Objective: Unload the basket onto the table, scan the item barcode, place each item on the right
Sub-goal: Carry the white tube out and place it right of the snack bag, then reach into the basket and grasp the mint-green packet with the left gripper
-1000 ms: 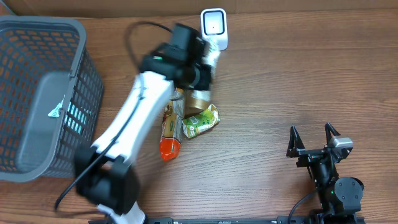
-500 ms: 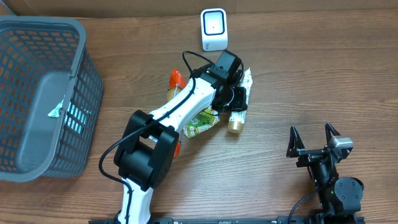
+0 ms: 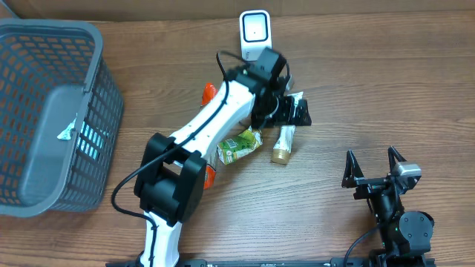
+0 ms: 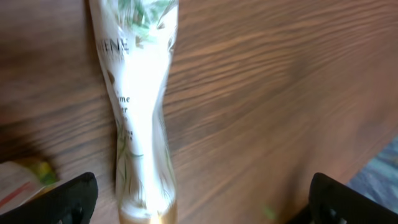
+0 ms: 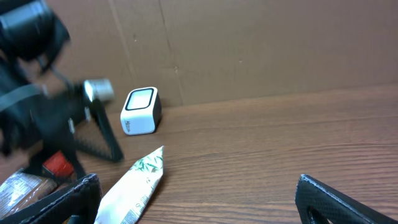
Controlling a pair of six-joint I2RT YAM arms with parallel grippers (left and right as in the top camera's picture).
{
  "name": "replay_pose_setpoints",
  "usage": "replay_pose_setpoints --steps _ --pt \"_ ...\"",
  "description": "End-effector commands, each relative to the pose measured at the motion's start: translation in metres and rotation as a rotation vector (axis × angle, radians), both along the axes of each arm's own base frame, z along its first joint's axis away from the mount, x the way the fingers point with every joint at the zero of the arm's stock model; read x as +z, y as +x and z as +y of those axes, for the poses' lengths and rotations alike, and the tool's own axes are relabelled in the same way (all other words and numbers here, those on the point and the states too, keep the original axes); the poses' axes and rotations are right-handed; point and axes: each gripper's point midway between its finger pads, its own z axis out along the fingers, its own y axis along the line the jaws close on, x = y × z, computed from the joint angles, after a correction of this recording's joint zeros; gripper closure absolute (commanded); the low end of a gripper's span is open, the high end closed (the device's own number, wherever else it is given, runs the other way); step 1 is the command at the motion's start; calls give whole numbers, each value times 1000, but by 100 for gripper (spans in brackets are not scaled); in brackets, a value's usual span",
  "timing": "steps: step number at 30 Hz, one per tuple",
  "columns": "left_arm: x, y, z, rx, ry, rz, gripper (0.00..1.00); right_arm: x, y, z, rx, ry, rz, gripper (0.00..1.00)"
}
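Note:
The item, a white tube (image 3: 283,139) with green leaf print and a gold cap, lies flat on the wooden table, cap toward the front. My left gripper (image 3: 288,111) hovers open just above its far end. In the left wrist view the tube (image 4: 140,106) lies below and between the wide-spread jaws of the left gripper (image 4: 205,202), nearer the left one and touching neither. The white scanner (image 3: 254,33) stands at the back, just behind the left wrist. My right gripper (image 3: 375,169) rests open and empty at the front right, and from it I see the tube (image 5: 134,186) and scanner (image 5: 141,111).
A green snack packet (image 3: 239,144) lies left of the tube, partly under the left arm. An orange-capped item (image 3: 210,93) shows on both sides of that arm. A grey mesh basket (image 3: 52,30) fills the left side. A cardboard wall (image 5: 249,43) backs the table.
The left gripper went from shut on the tube to open. The tube now lies on the table, and the wrist has moved down and toward the front. The right arm has not moved.

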Motion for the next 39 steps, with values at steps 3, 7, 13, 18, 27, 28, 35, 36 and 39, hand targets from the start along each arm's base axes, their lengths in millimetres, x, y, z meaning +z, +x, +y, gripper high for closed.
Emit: replay_pose_setpoints --steps 3,7,13,18,27,28,35,36,39 --pt "113 45 31 3 -6 -273 0 -2 0 1 2 3 -5 0" --pt "178 51 73 58 47 -391 0 -2 0 1 2 3 -5 0" --pt "256 37 165 253 172 -534 0 -2 0 1 2 3 -5 0" --pt "287 18 264 527 305 -564 0 -2 0 1 2 3 -4 0" --pt "275 -36 437 1033 403 -351 0 -2 0 1 2 3 -4 0" --pt "273 -40 448 1067 400 -336 0 -2 0 1 2 3 -4 0" --pt "264 -66 517 1287 420 -271 1 -2 0 1 2 3 -5 0" --pt "260 -67 522 1299 422 -258 2 -2 0 1 2 3 -5 0" --pt "248 -63 531 1306 424 -217 7 -2 0 1 2 3 -5 0"
